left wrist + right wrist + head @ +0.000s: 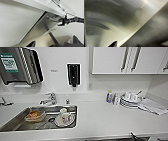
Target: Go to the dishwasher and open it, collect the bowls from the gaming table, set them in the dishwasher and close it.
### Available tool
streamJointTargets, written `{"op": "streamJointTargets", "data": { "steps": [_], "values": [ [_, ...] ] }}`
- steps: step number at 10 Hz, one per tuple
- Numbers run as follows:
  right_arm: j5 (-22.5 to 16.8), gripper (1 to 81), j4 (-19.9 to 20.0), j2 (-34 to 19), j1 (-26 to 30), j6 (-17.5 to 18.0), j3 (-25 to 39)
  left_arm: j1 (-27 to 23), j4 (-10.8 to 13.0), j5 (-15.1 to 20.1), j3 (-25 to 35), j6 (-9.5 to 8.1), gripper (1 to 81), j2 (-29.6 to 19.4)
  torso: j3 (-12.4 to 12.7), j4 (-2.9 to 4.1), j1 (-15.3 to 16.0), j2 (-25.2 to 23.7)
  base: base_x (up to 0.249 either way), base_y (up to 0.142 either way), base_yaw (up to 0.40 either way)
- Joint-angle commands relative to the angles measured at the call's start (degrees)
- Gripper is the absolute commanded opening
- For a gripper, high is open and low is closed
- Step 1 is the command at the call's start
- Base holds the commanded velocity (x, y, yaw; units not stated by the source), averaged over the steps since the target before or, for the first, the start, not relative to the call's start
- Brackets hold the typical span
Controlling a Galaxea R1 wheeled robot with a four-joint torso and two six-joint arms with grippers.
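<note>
Steel front: the dishwasher [41, 28] is a brushed metal door under the counter [112, 119], next to a plain white cabinet panel [16, 22].
Handle: a bar handle [50, 19] lies along the door's top edge, just below the counter lip; its long axis runs level, parallel to that edge.
Right gripper: in the left wrist view, the right gripper [61, 22] is at the end of a thin black arm, right at one end of the handle and touching it or nearly so.
Right grip state: I cannot tell whether it is apart, together or clamped on the bar.
Right wrist view: brushed steel [115, 18] sits very close to the camera, which fits this arm being hard up against the door.
Left gripper: the left gripper [53, 43] hangs back, low and in front of the door, its two dark tips apart with nothing between them.
Nearer arm: the right, clearly; the left is well apart from the handle.
Key relation: the handle lies straight ahead of the right gripper, crosswise to its reach, so the door would be pulled back towards the robot and down.
Door: a dark seam runs along one side; I cannot tell whether it is ajar.
Step, as I judge it: opening the dishwasher, early in the task.
Above: a sink [15, 122] with dishes, and a tap [51, 98].
</note>
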Motion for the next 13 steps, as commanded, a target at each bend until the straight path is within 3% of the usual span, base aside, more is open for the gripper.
{"op": "streamJointTargets", "data": {
  "steps": [1, 7, 13],
  "values": [
    [-6.27, 81.1, -1.73, -1.57, 3.73, -0.93, 1.19, -4.05, 1.11, 1.01, 0.93, 0.47, 81.1, -3.54, 0.00, 0.00, 0.00, 0.00, 0.000, 0.000, 0.000],
    [-5.74, 81.1, -5.96, -2.89, 0.48, -1.11, 3.66, -4.05, 2.34, 1.01, 1.20, 0.47, 81.1, -9.35, 0.00, 0.00, 0.00, 0.00, 0.000, 0.000, 0.000],
    [-6.18, 81.1, -12.46, -3.16, -3.30, -1.29, 5.07, -3.52, 2.43, 1.27, -0.30, 0.47, 81.1, -5.39, 0.00, 0.00, 0.00, 0.00, 0.000, 0.000, 0.000]
  ]
}}
